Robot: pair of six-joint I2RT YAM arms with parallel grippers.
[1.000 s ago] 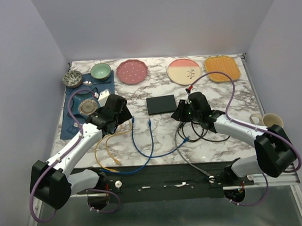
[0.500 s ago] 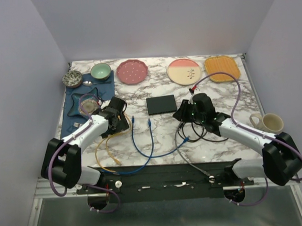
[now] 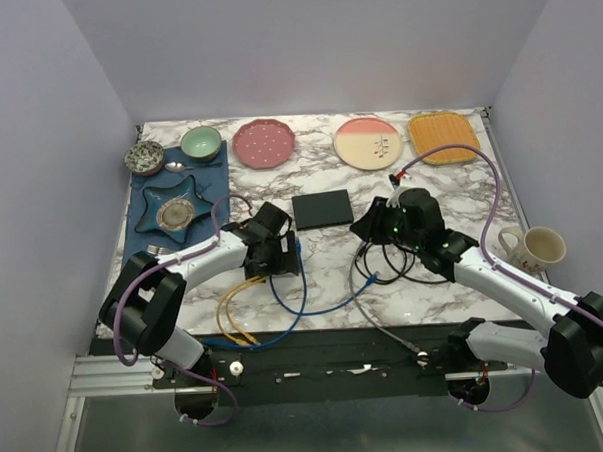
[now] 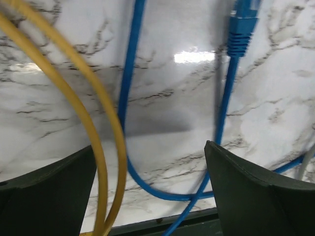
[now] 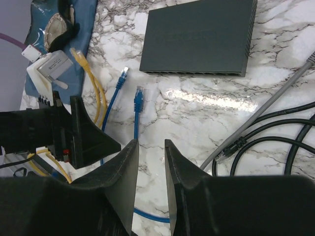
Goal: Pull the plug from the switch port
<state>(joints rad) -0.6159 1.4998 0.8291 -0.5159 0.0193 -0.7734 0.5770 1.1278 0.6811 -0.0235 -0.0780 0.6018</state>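
Marble table (image 3: 314,175). The switch (image 5: 197,39) lies flat ahead of the right gripper (image 5: 151,142), well apart from it. Right gripper jaws stand a narrow gap apart with nothing between them. The left gripper (image 4: 150,147) is spread wide, empty, low over the table. A blue cable (image 4: 129,98) loops between its fingers, a yellow cable (image 4: 88,128) runs by one finger, and a blue plug (image 4: 242,29) lies ahead of the other.

Your left gripper (image 4: 149,152) sits at the bottom, its two dark fingers (image 4: 49,191) far apart. Between them a blue cable (image 4: 127,83) loops on the white marble table (image 4: 167,98) — its blue plug (image 4: 242,29) is up at the top right. A yellow cable (image 4: 98,167) curves down the left side.
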